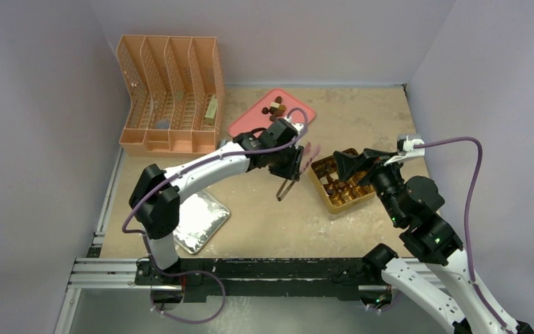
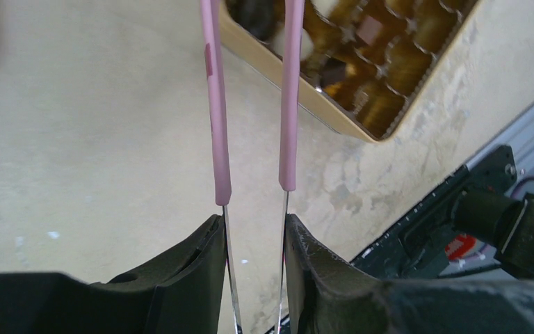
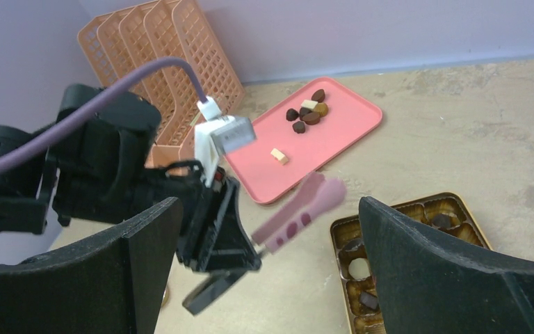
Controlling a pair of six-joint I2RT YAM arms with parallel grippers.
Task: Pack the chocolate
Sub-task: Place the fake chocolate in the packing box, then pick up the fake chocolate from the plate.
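My left gripper (image 1: 288, 167) is shut on the metal handles of pink-tipped tongs (image 1: 311, 154), held above the table between the pink tray (image 1: 250, 122) and the gold gridded box (image 1: 334, 205). In the left wrist view (image 2: 254, 229) the tong arms (image 2: 217, 104) stand apart, with the box (image 2: 306, 104) behind them. I see nothing between the tong tips (image 3: 313, 202). Several chocolates (image 1: 276, 108) lie on the tray (image 3: 334, 139), dark ones (image 3: 307, 113) and a cream piece (image 3: 277, 156). Some chocolates (image 3: 359, 267) sit in the box cells. My right gripper (image 1: 351, 165) is open and empty over the box (image 3: 270, 202).
An orange slotted file rack (image 1: 170, 94) stands at the back left. A shiny silver lid (image 1: 198, 219) lies at the front left by the left arm's base. A metal rail (image 1: 250, 268) runs along the near edge. Walls close in on three sides.
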